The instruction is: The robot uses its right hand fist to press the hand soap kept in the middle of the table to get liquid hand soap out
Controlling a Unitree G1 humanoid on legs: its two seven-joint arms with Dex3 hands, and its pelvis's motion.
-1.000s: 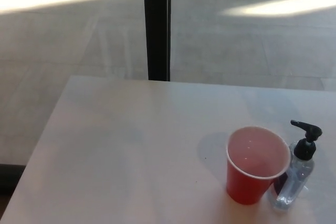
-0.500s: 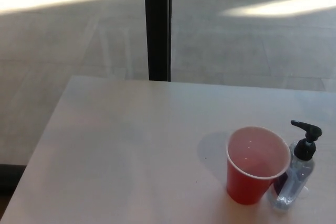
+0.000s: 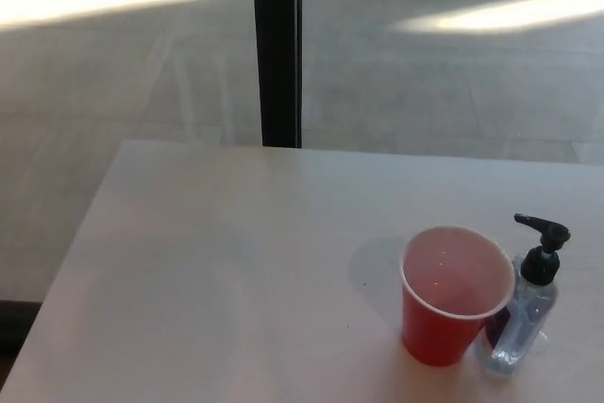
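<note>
With neither hand seen and finger state untold, the soap bottle (image 3: 522, 313), touching the red cup (image 3: 453, 294), could be tipped by an off-centre press.

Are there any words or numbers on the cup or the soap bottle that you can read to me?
None can be read.
Red cup: plain, no writing shows.
Soap bottle: a dark patch low on it may be a label, too blurred to read.
Table: no marks.

cup (image 3: 457, 294) touching soap bottle (image 3: 525, 313) left side
</note>
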